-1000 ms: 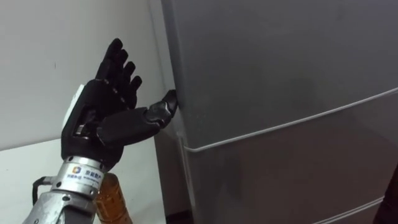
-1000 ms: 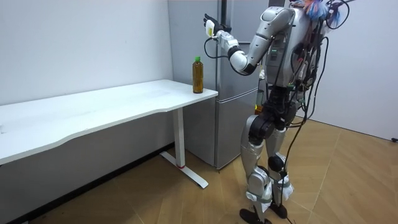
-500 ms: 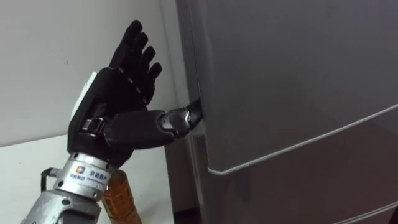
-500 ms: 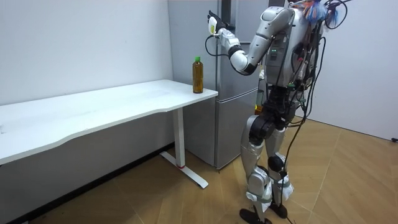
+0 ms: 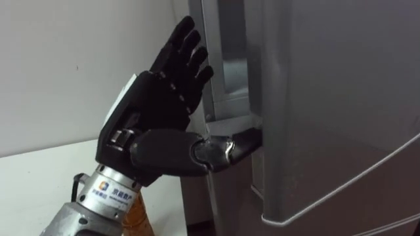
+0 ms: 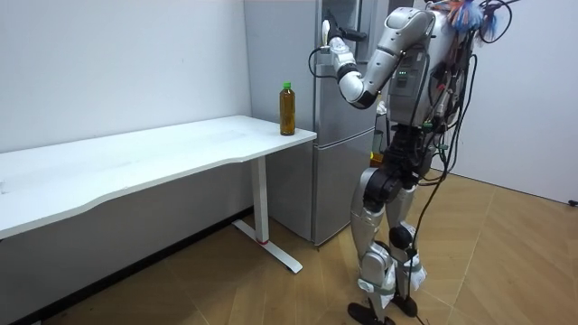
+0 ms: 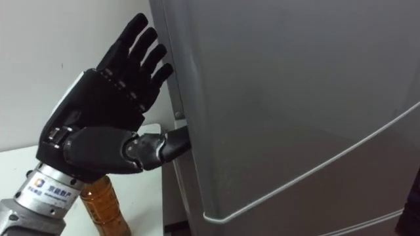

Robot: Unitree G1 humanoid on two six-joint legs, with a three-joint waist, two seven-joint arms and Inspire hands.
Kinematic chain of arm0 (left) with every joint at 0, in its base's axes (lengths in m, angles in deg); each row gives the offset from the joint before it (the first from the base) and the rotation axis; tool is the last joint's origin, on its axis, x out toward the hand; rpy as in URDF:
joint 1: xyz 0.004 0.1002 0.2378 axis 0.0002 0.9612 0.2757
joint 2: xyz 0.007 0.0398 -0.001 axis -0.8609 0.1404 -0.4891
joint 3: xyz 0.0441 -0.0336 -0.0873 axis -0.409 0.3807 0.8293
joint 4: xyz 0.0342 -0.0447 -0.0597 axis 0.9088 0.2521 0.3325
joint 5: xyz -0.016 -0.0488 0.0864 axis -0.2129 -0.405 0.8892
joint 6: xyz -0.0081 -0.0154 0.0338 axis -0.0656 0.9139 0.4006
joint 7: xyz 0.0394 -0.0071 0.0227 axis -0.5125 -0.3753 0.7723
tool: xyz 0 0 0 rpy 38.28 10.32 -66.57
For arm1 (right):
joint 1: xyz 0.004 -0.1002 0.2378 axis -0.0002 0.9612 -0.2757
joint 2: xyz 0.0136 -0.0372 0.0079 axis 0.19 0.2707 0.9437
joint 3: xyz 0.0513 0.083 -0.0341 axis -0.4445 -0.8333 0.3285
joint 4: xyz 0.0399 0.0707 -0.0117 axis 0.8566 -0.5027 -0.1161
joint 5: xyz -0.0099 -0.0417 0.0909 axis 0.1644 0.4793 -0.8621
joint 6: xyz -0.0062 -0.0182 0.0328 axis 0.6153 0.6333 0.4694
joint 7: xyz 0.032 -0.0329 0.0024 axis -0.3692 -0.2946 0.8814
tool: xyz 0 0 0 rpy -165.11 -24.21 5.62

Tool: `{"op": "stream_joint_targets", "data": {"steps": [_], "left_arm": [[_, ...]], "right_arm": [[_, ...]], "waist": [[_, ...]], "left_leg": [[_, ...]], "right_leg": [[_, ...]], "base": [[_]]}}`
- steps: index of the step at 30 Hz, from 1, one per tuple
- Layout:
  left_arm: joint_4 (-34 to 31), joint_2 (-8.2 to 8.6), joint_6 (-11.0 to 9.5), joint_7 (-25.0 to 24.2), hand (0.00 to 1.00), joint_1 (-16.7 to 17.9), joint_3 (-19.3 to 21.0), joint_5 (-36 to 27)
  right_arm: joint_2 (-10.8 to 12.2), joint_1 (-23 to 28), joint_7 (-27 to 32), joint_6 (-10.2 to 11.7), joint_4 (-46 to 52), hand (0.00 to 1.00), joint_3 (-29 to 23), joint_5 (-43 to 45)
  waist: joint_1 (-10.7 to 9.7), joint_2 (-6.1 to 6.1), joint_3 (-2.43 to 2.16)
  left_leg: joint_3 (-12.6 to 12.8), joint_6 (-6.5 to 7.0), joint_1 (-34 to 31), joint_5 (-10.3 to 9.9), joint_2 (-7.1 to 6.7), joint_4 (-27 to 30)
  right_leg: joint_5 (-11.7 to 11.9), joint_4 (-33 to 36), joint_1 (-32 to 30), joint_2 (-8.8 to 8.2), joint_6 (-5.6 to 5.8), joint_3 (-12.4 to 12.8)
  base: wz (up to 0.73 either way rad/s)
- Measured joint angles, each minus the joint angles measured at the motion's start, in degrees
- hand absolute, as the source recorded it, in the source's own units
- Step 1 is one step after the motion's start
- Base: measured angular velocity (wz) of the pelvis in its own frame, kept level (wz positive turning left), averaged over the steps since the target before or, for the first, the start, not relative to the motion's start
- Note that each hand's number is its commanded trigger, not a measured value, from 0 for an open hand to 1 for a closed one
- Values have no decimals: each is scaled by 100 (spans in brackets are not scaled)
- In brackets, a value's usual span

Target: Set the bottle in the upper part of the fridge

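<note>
Reaching beside the fridge (image 6: 334, 190), left hand (image 5: 154, 108) has fingers straight, thumb behind the ajar upper door (image 5: 328, 98); bottle (image 6: 287, 108) of amber liquid stands on the worktop (image 6: 163, 158).

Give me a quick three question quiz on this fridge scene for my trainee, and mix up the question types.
1. Fill in the blank: the bottle stands on the white ___ beside the fridge.
2. Which part of the left hand is tucked behind the edge of the upper fridge door? A thumb, B palm, C wrist.
3. True or false: the upper fridge door is fully shut.
Key: 1 table; 2 A; 3 false, it stands slightly ajar.
</note>
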Motion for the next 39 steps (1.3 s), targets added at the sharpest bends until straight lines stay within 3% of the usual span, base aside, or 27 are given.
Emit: {"op": "stream_joint_targets", "data": {"steps": [15, 24, 32, 33, 34, 35, 39], "left_arm": [[0, 9, 2, -177, 0, 23, -353, -111], [28, 91, 5, -525, 0, 52, -975, -134], [33, 120, 17, -1103, 0, 49, -1688, -232], [33, 127, 25, -1139, 17, 49, -1721, -232], [33, 130, 35, -1195, 67, 49, -1774, -230], [35, 119, 38, -1257, 100, 49, -1822, -214], [226, 113, 38, -1334, 100, 48, -1911, -225]], "right_arm": [[2, 11, -3, -5, -2, 0, 12, -33], [-16, -24, -1, 104, -48, 0, 174, -34], [-24, -139, -13, 127, -75, 0, 288, -74], [-24, -150, -13, 126, -91, 0, 289, -96], [-22, -181, -13, 125, -150, 0, 289, -169], [-16, -191, -13, 123, -155, 0, 286, -186], [-7, -196, -11, 130, -124, 0, 345, -186]], "waist": [[0, -35, 16], [-37, -34, 16], [-254, 6, 43], [-266, 4, 45], [-298, -1, 49], [-359, -2, 49], [-427, -7, 53]], "left_leg": [[39, 2, 23, 1, -3, -11], [152, 2, 96, 1, 20, -13], [174, 1, 162, 2, 23, -53], [174, 1, 164, 2, 24, -53], [174, 0, 171, 2, 25, -55], [166, 0, 173, 2, 24, -57], [165, -1, 185, 1, 24, -56]], "right_leg": [[1, -9, 15, -4, 2, 17], [2, -4, 33, 7, 0, 128], [2, -5, 18, 18, 0, 296], [1, -5, 15, 18, -1, 307], [0, -6, 13, 18, -4, 318], [-1, -12, 14, 16, -4, 314], [1, -12, 14, 14, -7, 317]], "base": [[0], [-6], [-11], [-13], [-9], [-7], [-6]]}}
